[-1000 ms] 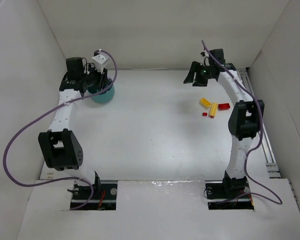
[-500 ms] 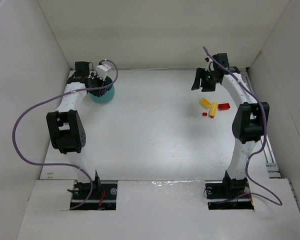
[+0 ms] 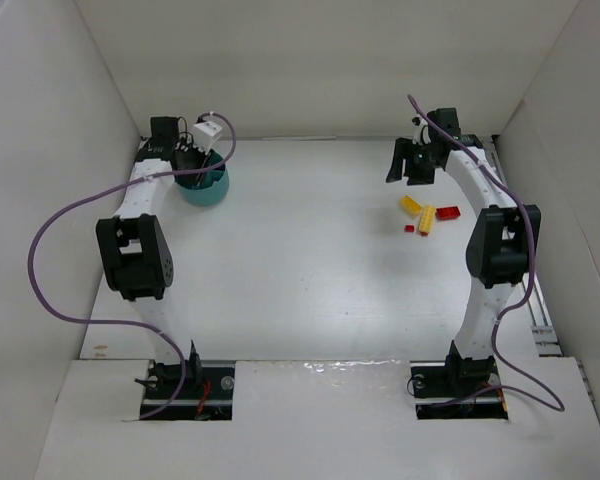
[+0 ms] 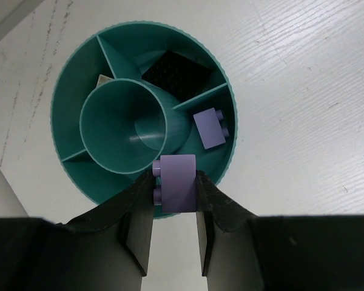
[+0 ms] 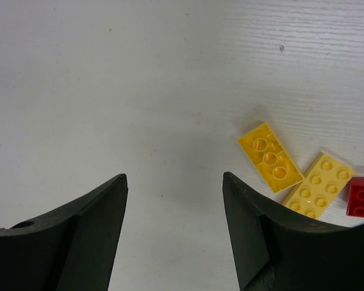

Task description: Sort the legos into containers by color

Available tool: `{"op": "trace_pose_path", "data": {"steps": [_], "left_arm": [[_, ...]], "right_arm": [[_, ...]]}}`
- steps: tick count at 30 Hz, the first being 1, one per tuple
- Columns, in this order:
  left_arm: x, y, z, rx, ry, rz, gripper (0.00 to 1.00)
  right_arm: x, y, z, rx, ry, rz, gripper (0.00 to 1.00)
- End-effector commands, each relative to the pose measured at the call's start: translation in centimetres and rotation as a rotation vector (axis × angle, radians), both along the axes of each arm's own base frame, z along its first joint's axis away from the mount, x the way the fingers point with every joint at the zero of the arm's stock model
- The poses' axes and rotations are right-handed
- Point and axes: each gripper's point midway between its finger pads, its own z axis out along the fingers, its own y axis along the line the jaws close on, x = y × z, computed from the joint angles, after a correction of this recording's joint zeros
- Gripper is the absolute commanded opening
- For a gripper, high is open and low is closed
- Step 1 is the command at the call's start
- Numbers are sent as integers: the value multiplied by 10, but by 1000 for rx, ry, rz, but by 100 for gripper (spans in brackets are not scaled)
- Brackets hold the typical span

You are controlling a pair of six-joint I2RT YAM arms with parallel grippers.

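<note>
My left gripper is shut on a pale purple brick and holds it above the near rim of the round teal bowl. The bowl stands at the table's far left. One compartment holds another purple brick, another a black plate. My right gripper is open and empty, above bare table. To its right lie a dark yellow plate, a pale yellow plate and a red brick. From above this group shows as yellow pieces and a red brick.
A tiny red piece lies beside the yellow plates. White walls close in the table on the left, back and right. A metal rail runs along the right edge. Purple cables loop from both arms.
The left arm has come down and its gripper still hangs over the bowl. The right gripper has shifted slightly right, a little farther from the back wall.
</note>
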Motion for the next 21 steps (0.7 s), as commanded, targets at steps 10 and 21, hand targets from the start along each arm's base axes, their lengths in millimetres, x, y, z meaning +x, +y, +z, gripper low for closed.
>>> {"op": "trace_pose_path", "data": {"steps": [10, 21], "left_arm": [[12, -7, 26, -17, -96, -36, 54], [-16, -74, 126, -236, -285, -226, 60]], "right_arm": [[-4, -17, 11, -99, -49, 0, 69], [-18, -96, 15, -349, -58, -2, 58]]}}
